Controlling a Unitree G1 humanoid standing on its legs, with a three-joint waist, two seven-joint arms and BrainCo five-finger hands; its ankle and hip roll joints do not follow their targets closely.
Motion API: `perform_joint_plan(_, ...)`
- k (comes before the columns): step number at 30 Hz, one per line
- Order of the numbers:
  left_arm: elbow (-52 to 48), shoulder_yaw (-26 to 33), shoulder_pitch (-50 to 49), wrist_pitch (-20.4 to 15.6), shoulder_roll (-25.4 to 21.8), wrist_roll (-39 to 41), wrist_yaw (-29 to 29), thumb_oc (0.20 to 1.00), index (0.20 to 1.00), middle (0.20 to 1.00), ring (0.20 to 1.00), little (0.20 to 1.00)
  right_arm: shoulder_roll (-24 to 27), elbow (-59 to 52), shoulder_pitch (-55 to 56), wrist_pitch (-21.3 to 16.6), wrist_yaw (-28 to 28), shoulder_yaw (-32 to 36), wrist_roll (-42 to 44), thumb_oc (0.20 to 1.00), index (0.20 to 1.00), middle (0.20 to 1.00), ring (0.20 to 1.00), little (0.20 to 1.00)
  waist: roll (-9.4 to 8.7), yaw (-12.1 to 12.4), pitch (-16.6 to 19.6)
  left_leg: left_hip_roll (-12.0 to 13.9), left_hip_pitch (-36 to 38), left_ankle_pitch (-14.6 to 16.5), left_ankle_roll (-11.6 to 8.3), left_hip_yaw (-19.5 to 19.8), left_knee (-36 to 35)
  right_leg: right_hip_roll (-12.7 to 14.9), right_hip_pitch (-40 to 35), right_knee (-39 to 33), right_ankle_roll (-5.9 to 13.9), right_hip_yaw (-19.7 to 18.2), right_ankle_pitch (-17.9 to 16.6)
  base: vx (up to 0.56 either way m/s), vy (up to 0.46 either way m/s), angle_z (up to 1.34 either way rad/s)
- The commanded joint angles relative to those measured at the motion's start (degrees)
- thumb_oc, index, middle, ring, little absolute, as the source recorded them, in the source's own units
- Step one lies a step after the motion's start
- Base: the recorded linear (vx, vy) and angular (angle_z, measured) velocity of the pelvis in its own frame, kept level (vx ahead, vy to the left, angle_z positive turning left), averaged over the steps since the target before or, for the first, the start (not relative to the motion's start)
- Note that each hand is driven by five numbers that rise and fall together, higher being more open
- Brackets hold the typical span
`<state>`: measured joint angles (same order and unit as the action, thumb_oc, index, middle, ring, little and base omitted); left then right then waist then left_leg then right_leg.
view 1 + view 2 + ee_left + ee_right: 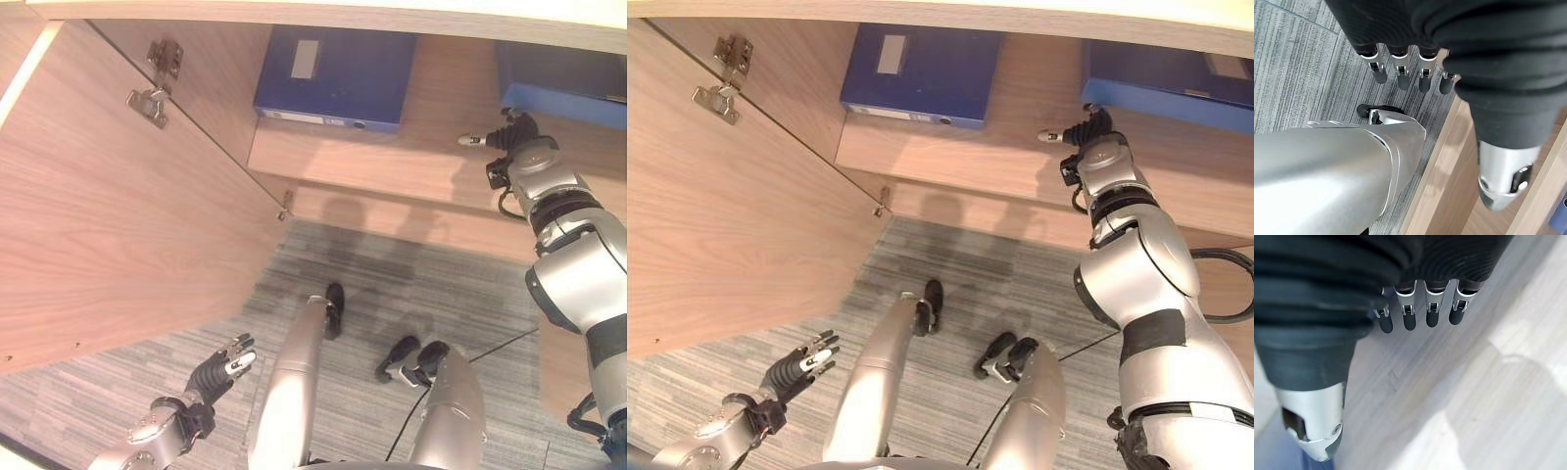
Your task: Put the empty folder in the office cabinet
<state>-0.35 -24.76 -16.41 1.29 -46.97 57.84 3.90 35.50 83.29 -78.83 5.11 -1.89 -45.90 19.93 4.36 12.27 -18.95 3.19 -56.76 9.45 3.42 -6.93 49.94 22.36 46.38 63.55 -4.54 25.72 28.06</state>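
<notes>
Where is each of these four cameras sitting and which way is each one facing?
Left eye view: on the head, looking down at the wooden cabinet shelf and two blue folders; both hands show.
Right eye view: beside it, same scene; right hand above the shelf, left hand low over the grey striped carpet.
Left wrist view: along the left hand's straight fingers toward carpet and cabinet edge.
Right wrist view: along the right hand's straight fingers onto the shelf.
Both eye views share the open wooden cabinet door.
</notes>
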Motion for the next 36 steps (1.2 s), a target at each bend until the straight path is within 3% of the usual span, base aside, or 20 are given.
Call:
perform_joint_plan(1,-4.5,3.1,-3.7,1.5,-4.0,-3.3,4.7,1.000,1.000,1.000,1.000,1.000,4.8,-6.1,1.1,-0.2,11.0,-9.0,-13.1,1.000,1.000,1.000,1.000,1.000,-1.22,2.5,0.5,1.1,4.3,7.5,1.68,0.1,0.8,-2.1,-3.3,-10.7,1.66,-5.8,-6.1,0.00,0.000,0.00)
perform_joint_plan(7,-6.2,4.1,-2.0,2.3,-2.7,-5.6,7.8,1.000,1.000,1.000,1.000,1.000,4.7,-12.4,9.1,-0.2,20.2,-13.4,-20.7,1.000,1.000,1.000,1.000,1.000,-1.11,2.4,0.0,1.2,5.4,6.6,1.20,0.4,-1.1,-2.0,-4.3,-12.4,2.76,-5.2,-7.2,-0.01,-0.004,0.00)
perform_joint_plan(14,-5.6,5.2,1.1,2.2,-0.2,-7.1,8.4,1.000,1.000,1.000,1.000,1.000,0.6,-13.4,15.1,0.8,21.8,-8.9,-22.9,1.000,1.000,1.000,1.000,1.000,-1.10,2.4,-0.2,1.1,9.7,3.9,0.44,-0.1,-8.1,-2.7,-7.5,-18.5,5.06,-3.8,-11.1,-0.02,-0.010,-0.01)
perform_joint_plan(21,-4.7,4.2,4.6,2.1,0.7,-6.9,8.8,1.000,1.000,1.000,1.000,1.000,-2.8,-14.5,17.9,1.5,21.3,-6.3,-24.1,1.000,1.000,1.000,1.000,1.000,-2.05,1.7,0.9,0.8,19.3,-0.5,-0.85,-1.1,-19.8,-4.4,-15.8,-30.2,7.89,-2.3,-17.7,0.00,0.013,-0.06)
perform_joint_plan(24,-0.3,2.4,7.5,2.4,3.2,-7.5,9.1,1.000,1.000,1.000,1.000,1.000,-5.0,-19.5,21.6,1.0,20.2,-4.5,-22.8,1.000,1.000,1.000,1.000,1.000,-3.33,0.2,2.8,0.0,30.5,-4.7,-2.38,-2.8,-32.6,-6.6,-25.7,-43.7,10.50,-0.8,-23.9,0.05,0.054,-0.12)
perform_joint_plan(25,-0.2,2.3,7.5,2.3,3.2,-7.5,9.1,1.000,1.000,1.000,1.000,1.000,-4.9,-19.6,21.7,1.0,20.2,-4.4,-22.8,1.000,1.000,1.000,1.000,1.000,-3.25,0.2,2.6,0.0,31.0,-4.9,-2.39,-2.8,-33.0,-6.7,-26.2,-44.1,10.53,-0.7,-24.2,0.10,0.083,-0.14)
perform_joint_plan(26,4.4,1.0,8.6,2.5,5.4,-7.9,9.0,1.000,1.000,1.000,1.000,1.000,-5.4,-22.9,23.7,0.1,19.1,-2.4,-19.8,1.000,1.000,1.000,1.000,1.000,-4.13,-0.9,4.3,-0.5,35.8,-7.4,-3.38,-4.3,-39.1,-7.9,-30.0,-50.1,12.16,0.1,-27.1,0.05,0.056,-0.31)
perform_joint_plan(30,13.8,-0.4,9.9,2.6,10.8,-9.6,8.4,1.000,1.000,1.000,1.000,1.000,-5.5,-29.4,29.5,-0.9,16.1,3.1,-13.7,1.000,1.000,1.000,1.000,1.000,-4.05,-3.1,6.9,-0.9,42.9,-10.8,-4.22,-6.6,-48.2,-9.3,-34.7,-56.7,13.93,0.5,-30.2,0.05,0.104,-0.35)
perform_joint_plan(32,19.5,-0.3,10.0,3.4,15.0,-10.7,8.1,1.000,1.000,1.000,1.000,1.000,-4.9,-35.7,35.5,-1.7,14.8,7.8,-11.7,1.000,1.000,1.000,1.000,1.000,-3.36,-5.2,7.9,-1.3,46.4,-11.5,-3.79,-7.0,-51.6,-9.4,-35.9,-56.1,14.49,-0.6,-29.9,0.04,0.121,-0.32)
perform_joint_plan(33,27.1,1.0,10.8,3.5,20.1,-11.8,6.8,1.000,1.000,1.000,1.000,1.000,-5.5,-38.4,41.5,-2.7,11.9,14.0,-9.4,1.000,1.000,1.000,1.000,1.000,-2.77,-7.2,8.6,-1.2,49.1,-11.7,-3.12,-7.7,-52.9,-8.7,-36.7,-53.0,14.53,-2.3,-28.3,0.03,0.084,-0.29)
perform_joint_plan(36,34.0,3.8,10.9,3.2,24.2,-12.5,5.5,1.000,1.000,1.000,1.000,1.000,-5.1,-40.5,47.0,-3.6,8.9,19.2,-10.6,1.000,1.000,1.000,1.000,1.000,-2.28,-8.0,9.6,-0.9,51.7,-11.4,-2.74,-8.6,-54.4,-6.9,-38.5,-50.0,14.21,-2.1,-27.3,0.04,0.013,-0.29)
